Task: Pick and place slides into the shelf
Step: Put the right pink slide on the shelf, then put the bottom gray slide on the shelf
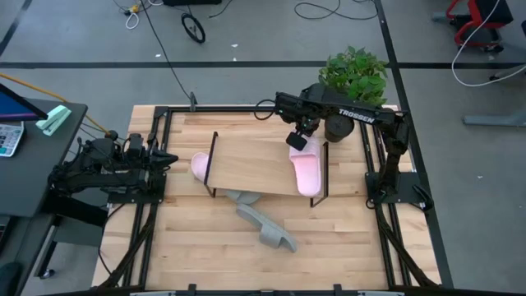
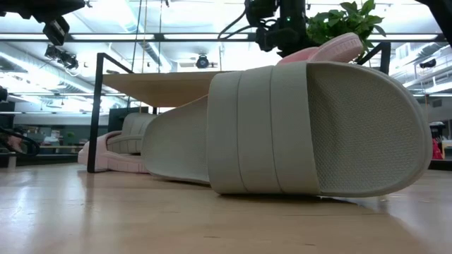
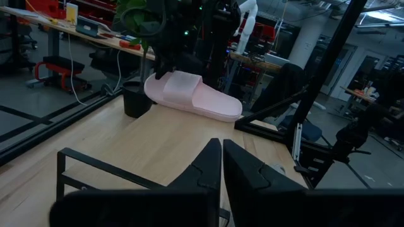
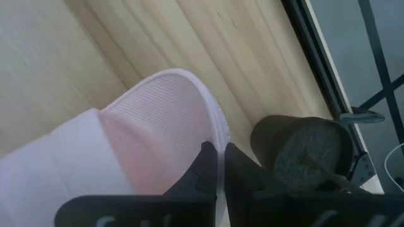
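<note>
Right hand [image 1: 297, 141] is pinching the rim of a pink slide [image 1: 306, 167] at the right end of the shelf [image 1: 251, 164], next to the plant pot [image 1: 339, 127]. Other pink slide [image 1: 200, 166] pokes out under the shelf's left end, two grey slides [image 1: 267, 226] on the surface [image 1: 197, 247] in front. Left hand [image 1: 167, 157] sits pressed together at the left edge.

1. Both arms are black, built of blocky jointed segments.
2. The right arm [image 1: 362, 115] carries white "TROSSEN" lettering along its upper link.
3. The left arm [image 1: 99, 164] has thin black cables running along its segments.
4. Each gripper's fingers [image 3: 208, 170] are matte black, flat-sided and angular, tapering to narrow tips.
5. A black crossbar sits behind the fingers in both wrist views.
</note>
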### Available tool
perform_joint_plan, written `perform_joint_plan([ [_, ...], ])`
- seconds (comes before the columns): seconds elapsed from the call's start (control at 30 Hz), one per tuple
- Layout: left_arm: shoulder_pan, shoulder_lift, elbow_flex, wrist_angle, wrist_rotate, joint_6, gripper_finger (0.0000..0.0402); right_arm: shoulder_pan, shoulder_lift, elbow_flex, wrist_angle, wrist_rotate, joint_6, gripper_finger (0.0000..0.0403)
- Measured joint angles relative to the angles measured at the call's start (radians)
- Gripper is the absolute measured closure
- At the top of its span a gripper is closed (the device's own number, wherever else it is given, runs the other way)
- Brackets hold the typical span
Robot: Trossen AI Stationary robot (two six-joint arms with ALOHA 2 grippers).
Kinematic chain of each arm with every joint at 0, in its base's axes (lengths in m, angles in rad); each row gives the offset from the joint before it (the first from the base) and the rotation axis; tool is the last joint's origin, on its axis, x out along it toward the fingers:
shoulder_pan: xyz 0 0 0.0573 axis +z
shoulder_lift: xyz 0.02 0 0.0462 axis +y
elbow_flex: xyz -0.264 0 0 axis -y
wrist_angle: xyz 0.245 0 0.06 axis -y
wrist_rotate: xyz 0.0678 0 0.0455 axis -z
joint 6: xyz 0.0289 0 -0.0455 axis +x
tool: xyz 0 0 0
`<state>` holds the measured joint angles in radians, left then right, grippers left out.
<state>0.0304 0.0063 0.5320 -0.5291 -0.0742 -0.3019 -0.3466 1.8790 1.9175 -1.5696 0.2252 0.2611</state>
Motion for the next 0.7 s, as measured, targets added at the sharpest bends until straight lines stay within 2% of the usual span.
perform_joint_plan([
  [0.1,0.0,0.0,0.0,0.0,0.0,0.001,0.0379,0.0,0.0,0.0,-0.001,-0.002,0.008,0.0388],
  [0.43,0.0,0.0,0.0,0.0,0.0,0.001,0.0393,-0.026,-0.001,0.0,-0.003,-0.066,0.015,0.0321],
  [0.7,0.0,0.0,0.0,-0.001,0.0,0.003,0.0378,-0.026,-0.046,-0.001,-0.003,-0.074,0.015,0.0288],
])
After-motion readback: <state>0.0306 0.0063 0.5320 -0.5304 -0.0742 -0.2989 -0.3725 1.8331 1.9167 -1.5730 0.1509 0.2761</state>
